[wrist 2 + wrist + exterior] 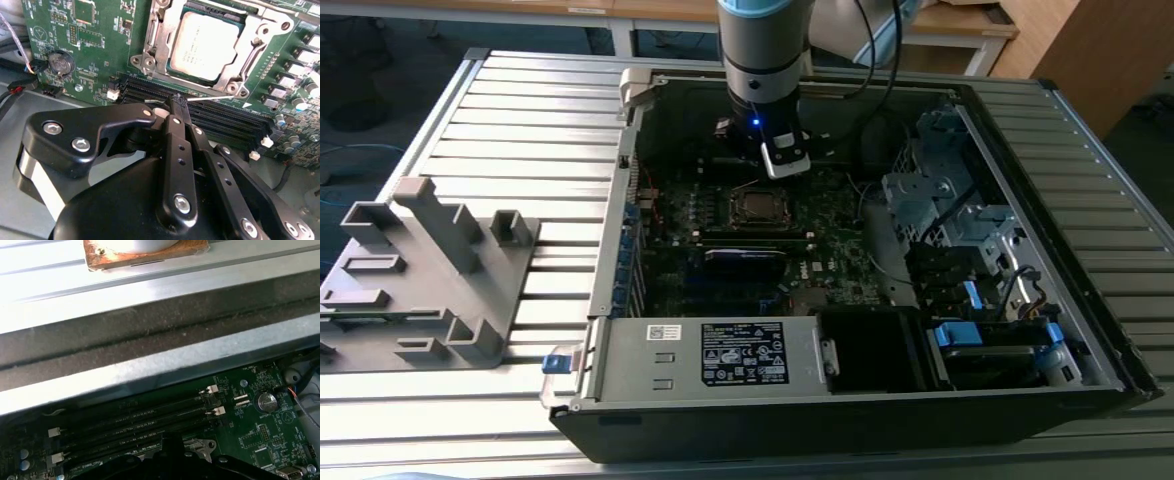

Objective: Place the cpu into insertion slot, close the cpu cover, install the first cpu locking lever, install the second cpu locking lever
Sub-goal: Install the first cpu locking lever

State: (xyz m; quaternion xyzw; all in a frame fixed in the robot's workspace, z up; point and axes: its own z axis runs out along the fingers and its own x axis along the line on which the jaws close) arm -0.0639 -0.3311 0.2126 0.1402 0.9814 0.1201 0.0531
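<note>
My arm [761, 60] was a grey cylinder with a pale blue ring and a small blue light; the gripper [177, 102] was black linkwork, silver screws throughout (several drilled holes too).

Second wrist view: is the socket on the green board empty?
No, the grey chip lies flat inside it, with the silvery metal frame around its edges.

The arm [762, 50] is standing nearly upright in the exterior view, pointing its wrist [761, 110] straight down, with the gripper [785, 160] hanging at its lower end. In the second wrist view the gripper's [178, 101] two black fingers [176, 145] are lying pressed together, meeting at a narrow tip.
</note>
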